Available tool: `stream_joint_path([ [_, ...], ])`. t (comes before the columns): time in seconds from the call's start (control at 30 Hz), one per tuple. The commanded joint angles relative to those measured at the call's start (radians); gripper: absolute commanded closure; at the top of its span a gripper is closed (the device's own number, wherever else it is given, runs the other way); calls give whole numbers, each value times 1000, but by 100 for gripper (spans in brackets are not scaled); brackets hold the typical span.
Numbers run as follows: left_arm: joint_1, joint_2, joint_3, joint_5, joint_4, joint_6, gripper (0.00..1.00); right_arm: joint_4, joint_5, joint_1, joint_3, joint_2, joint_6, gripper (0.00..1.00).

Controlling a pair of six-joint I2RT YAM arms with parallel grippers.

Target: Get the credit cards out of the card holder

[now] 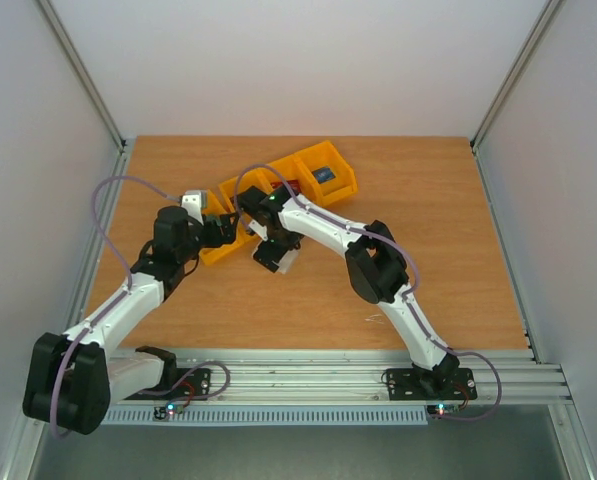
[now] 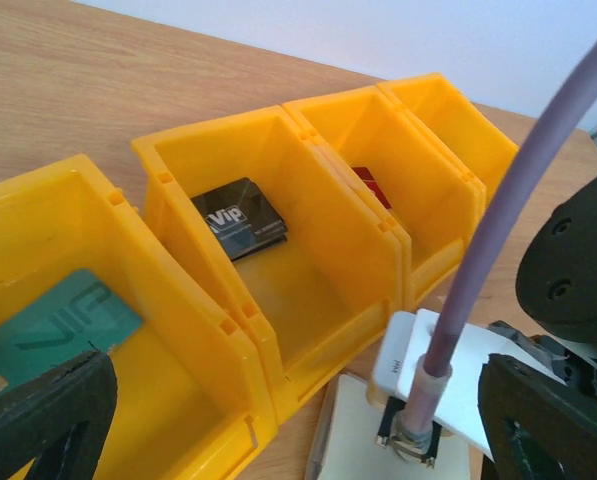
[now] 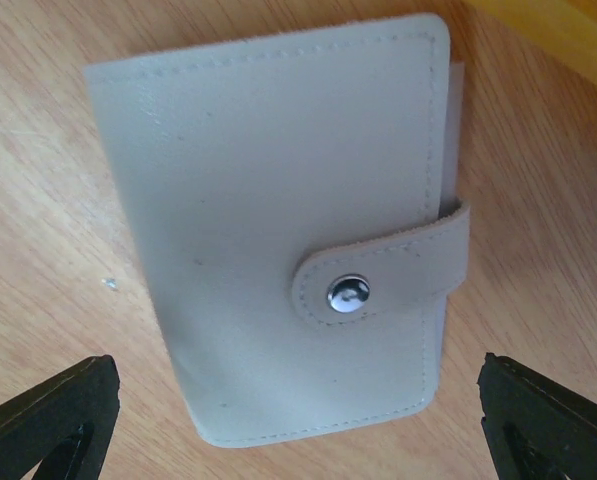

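The card holder [image 3: 278, 240] lies closed on the table, cream face up, its snap tab fastened. My right gripper [image 3: 298, 420] is open and hovers right above it, one finger on each side, not touching. In the top view the right gripper [image 1: 277, 257] covers most of the holder [image 1: 290, 263]. My left gripper [image 2: 298, 440] is open and empty over the near ends of the yellow bins. A teal card [image 2: 53, 335], a black card [image 2: 240, 218] and a red card [image 2: 371, 187] each lie in a separate bin. A blue card [image 1: 325, 174] lies in the far right bin.
Several yellow bins [image 1: 278, 200] stand in a diagonal row at the table's middle back. The holder's corner [image 2: 363, 435] sits just in front of the bins, under the right wrist's white camera mount [image 2: 448, 385] and purple cable. The two arms are close together.
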Motion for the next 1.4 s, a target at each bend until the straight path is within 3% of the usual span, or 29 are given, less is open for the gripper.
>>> stream_joint_path([
  [0.0,25,-28,-9,-34,37,14,1,-37,-8,-21,-3,44,-35,2],
  [0.33,27,-24,-22,-31,43,18,0,-12,-117,-21,-57,88,-32,3],
  [0.77,27,-30,-26,9,46,44,1,-9,-61,-21,-44,70,-19,25],
  [1.17,27,-50,-12,60,50,101,1,96,-50,-22,-125,-126,35,39],
  [1.37,27,-85,9,177,91,134,1,181,-50,-25,-200,-285,77,42],
])
